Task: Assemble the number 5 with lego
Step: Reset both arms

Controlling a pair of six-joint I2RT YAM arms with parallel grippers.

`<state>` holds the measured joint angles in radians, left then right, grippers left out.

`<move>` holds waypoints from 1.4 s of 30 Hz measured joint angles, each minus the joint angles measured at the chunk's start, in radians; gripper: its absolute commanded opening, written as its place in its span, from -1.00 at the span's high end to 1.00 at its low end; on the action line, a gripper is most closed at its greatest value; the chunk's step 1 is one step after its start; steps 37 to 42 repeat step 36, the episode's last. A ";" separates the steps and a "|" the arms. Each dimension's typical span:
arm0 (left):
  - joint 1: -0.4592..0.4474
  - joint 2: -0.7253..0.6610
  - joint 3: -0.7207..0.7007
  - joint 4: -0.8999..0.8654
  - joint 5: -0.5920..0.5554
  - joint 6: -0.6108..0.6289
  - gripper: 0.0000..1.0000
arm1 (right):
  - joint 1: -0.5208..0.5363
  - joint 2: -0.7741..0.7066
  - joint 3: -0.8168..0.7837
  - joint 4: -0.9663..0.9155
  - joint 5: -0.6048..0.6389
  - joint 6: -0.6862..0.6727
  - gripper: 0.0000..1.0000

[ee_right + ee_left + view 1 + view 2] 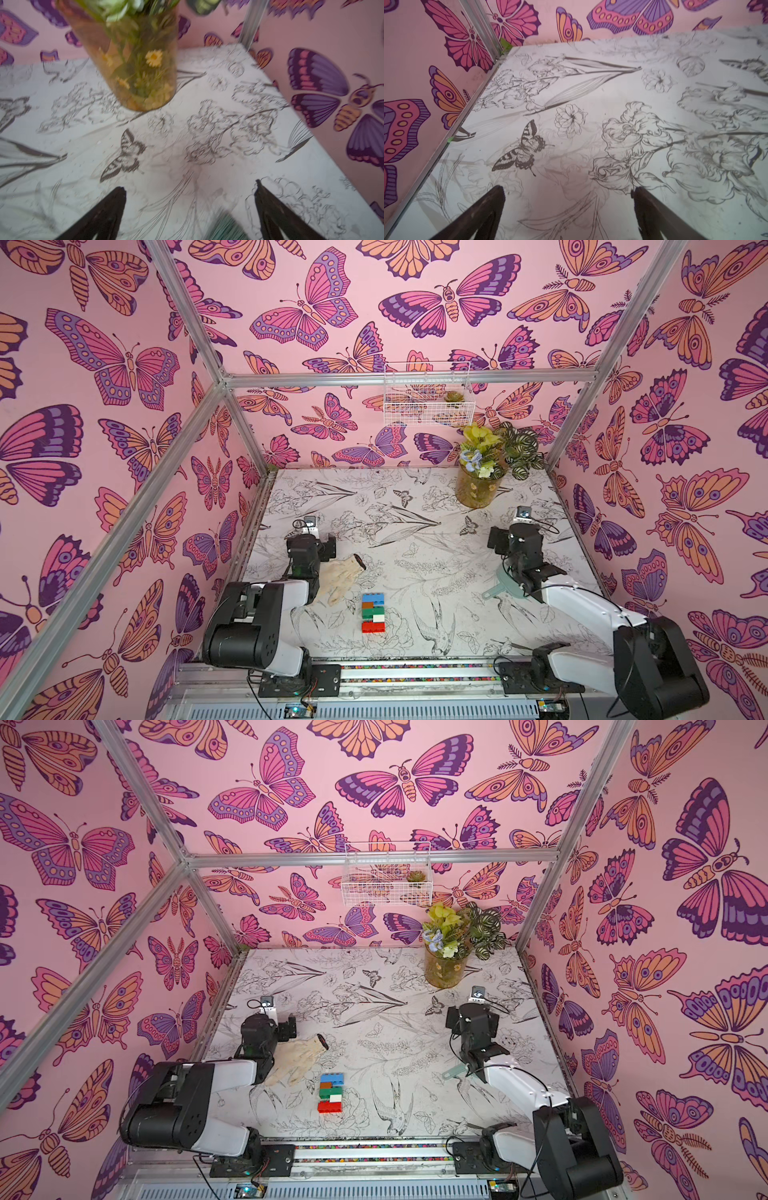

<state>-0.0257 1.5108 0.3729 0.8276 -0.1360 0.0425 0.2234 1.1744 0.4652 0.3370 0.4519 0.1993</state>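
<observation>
number 5 (372, 612) nr front, apart frm grippers (568, 189) (190, 186)

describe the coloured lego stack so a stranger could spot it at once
On the white table printed with grey flower sketches, look near the front edge. Just beside the limp beige fabric glove lies a flat block of studded plastic bricks. It alone is brightly banded: blue, brown, green, white, red.
</observation>
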 measured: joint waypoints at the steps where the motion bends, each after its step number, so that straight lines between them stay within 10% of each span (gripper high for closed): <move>1: 0.014 0.009 -0.008 0.013 0.029 -0.002 -1.00 | -0.023 -0.024 -0.042 0.050 0.005 -0.013 -0.97; 7: 0.019 0.018 -0.019 0.051 0.096 -0.010 -1.00 | -0.093 -0.034 -0.214 0.267 -0.004 -0.078 -0.98; 12: 0.019 0.023 -0.016 0.063 0.096 -0.017 -1.00 | -0.169 0.268 -0.216 0.563 -0.082 -0.092 -0.97; 42: 0.019 0.023 -0.016 0.063 0.100 -0.024 -1.00 | -0.199 0.333 -0.069 0.482 -0.267 -0.126 -0.98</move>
